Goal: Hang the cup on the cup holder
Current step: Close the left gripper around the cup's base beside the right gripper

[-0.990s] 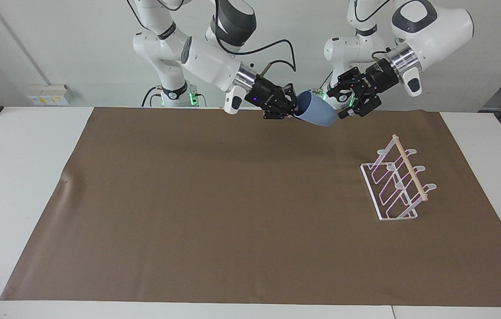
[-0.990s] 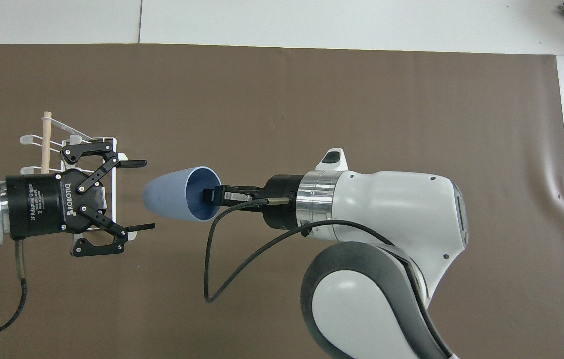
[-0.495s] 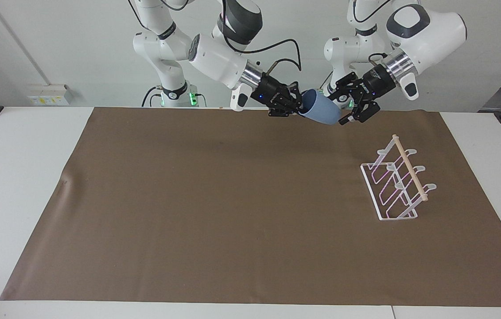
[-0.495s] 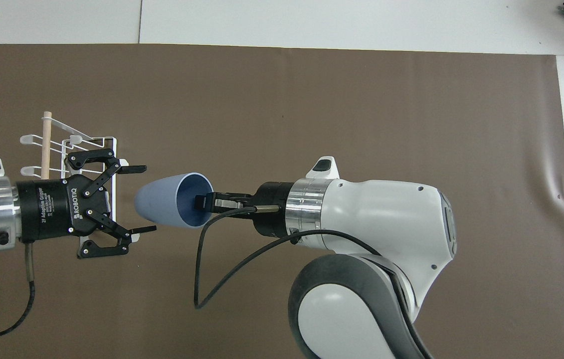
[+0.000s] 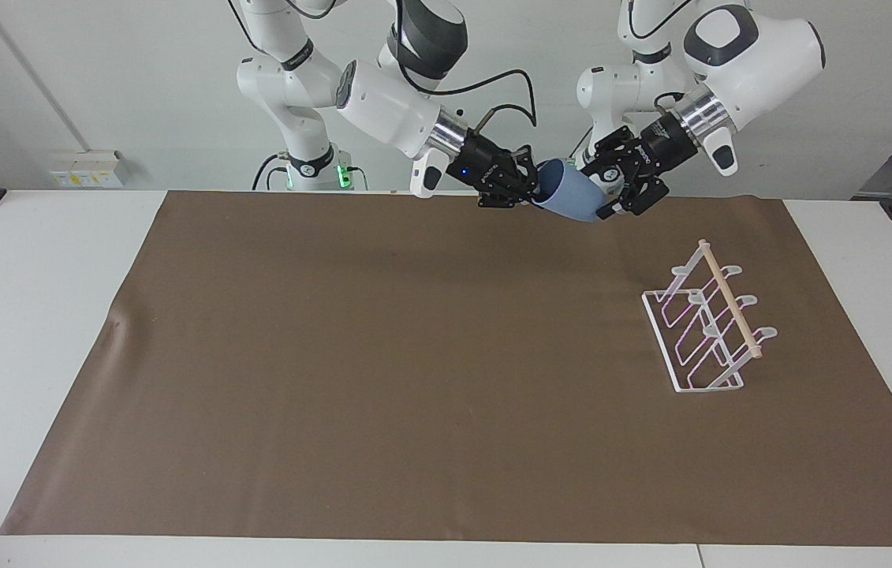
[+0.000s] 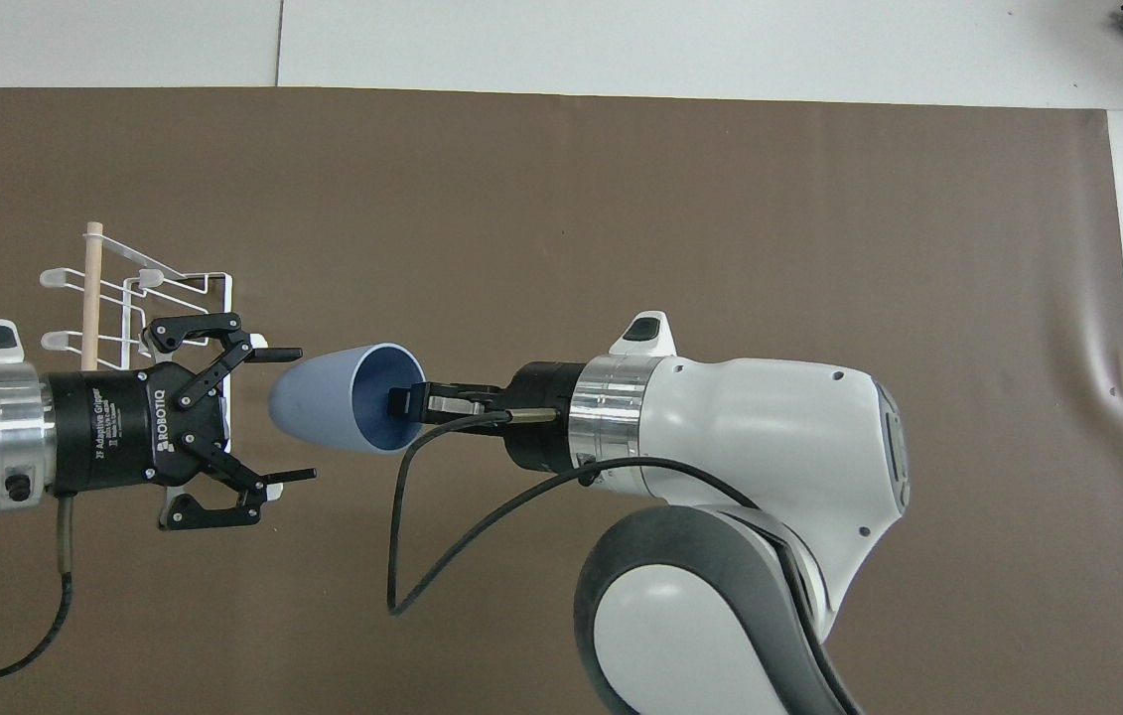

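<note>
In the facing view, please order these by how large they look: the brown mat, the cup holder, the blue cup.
1. Brown mat, covering most of the table.
2. Cup holder.
3. Blue cup, held up in the air by the right gripper, so its apparent size is less sure.

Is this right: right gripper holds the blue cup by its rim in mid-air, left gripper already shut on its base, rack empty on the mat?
One thing is off. The left gripper is open, its fingers spread either side of the base of the blue cup; the overhead view shows it. The right gripper does hold the rim, and the rack stands empty on the mat.
</note>
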Robot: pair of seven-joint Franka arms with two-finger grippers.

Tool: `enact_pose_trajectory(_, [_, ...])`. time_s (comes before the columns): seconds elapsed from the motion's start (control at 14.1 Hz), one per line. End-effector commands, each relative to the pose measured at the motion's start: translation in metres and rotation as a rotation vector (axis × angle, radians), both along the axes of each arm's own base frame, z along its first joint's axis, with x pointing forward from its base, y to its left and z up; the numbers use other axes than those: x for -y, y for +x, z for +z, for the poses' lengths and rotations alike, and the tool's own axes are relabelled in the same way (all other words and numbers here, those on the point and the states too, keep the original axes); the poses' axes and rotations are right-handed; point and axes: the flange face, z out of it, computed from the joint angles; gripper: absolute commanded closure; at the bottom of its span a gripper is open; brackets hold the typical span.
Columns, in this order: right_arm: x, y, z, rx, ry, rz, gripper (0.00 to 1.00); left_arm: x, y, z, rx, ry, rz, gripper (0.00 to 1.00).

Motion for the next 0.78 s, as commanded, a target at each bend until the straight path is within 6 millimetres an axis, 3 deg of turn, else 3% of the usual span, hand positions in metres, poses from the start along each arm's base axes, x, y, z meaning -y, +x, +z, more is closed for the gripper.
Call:
enact_pose_trajectory(0.0, [0.003,0.000,0.000,-0.012,0.015,-0.034,1.00,0.003,-0.011,0.001,0.001,0.012,-0.019,0.00])
enact_pose_trajectory(0.5, [0.004,0.000,0.000,-0.012,0.015,-0.036,1.00,0.029,-0.017,0.003,0.017,0.016,-0.061,0.00])
enact_pose_trajectory(0.71, [0.004,0.001,0.000,-0.010,0.015,-0.036,1.00,0.027,-0.019,0.002,0.022,0.023,-0.061,0.00])
